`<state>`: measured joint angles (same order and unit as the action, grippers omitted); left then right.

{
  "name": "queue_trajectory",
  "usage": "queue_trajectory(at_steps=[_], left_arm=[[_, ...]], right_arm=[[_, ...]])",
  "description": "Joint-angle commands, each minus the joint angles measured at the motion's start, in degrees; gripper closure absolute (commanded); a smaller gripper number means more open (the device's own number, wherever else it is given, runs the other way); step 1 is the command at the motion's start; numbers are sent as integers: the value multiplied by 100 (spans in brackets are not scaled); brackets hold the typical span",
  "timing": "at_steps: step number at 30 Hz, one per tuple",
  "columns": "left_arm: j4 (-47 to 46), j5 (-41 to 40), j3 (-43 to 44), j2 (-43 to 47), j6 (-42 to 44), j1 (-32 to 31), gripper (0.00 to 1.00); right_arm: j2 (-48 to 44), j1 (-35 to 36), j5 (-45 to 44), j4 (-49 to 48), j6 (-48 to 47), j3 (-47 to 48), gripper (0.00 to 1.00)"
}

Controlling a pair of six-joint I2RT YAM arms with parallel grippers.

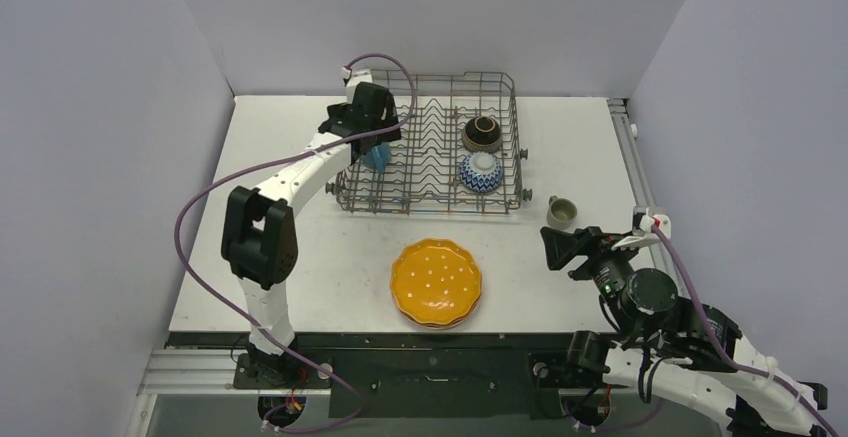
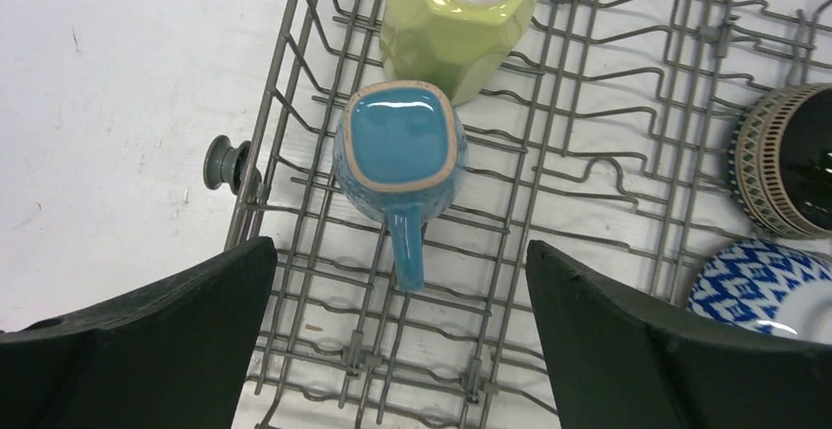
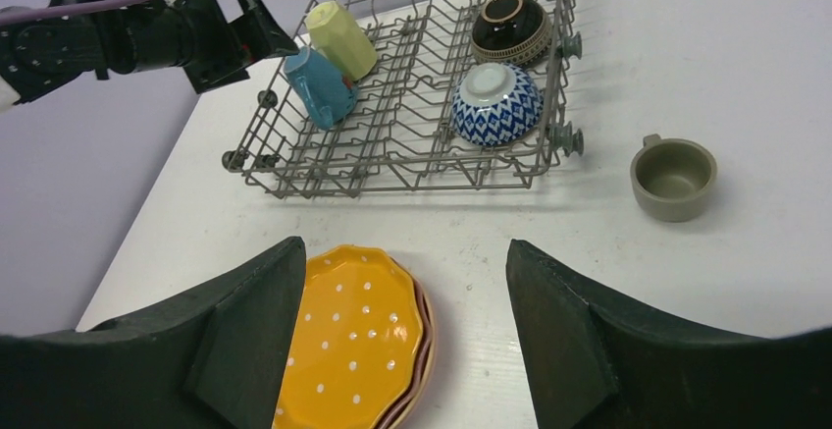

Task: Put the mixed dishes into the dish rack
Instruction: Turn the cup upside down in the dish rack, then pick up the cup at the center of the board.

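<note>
White table (image 1: 340,252) is mostly bare around the dish rack (image 1: 425,149). The grey mug (image 1: 561,213) sits off its right edge (left gripper (image 2: 400,257) and right gripper (image 3: 407,252) both spread, empty).

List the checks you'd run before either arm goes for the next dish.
1. Left gripper open above the blue mug, not touching it: ok.
2. Blue mug upside down inside the dish rack, beside the pale-yellow mug: ok.
3. Right gripper open, nothing between its fingers: ok.
4. Grey mug upright on the table, apart from the rack, nothing over it: ok.
5. Tine rows in the rack's middle free for plates: ok.
6. Number of plates under the orange plate: cannot tell.
</note>
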<state>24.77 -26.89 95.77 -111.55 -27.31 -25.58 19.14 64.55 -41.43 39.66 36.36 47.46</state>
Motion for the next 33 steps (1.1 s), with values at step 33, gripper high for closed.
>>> queue_trajectory(at_steps=[33], left_arm=[[1600, 3061, -1912, 4270, 620, -1284, 4]], right_arm=[[3208, -4280, 1740, 991, -521, 1167, 33]])
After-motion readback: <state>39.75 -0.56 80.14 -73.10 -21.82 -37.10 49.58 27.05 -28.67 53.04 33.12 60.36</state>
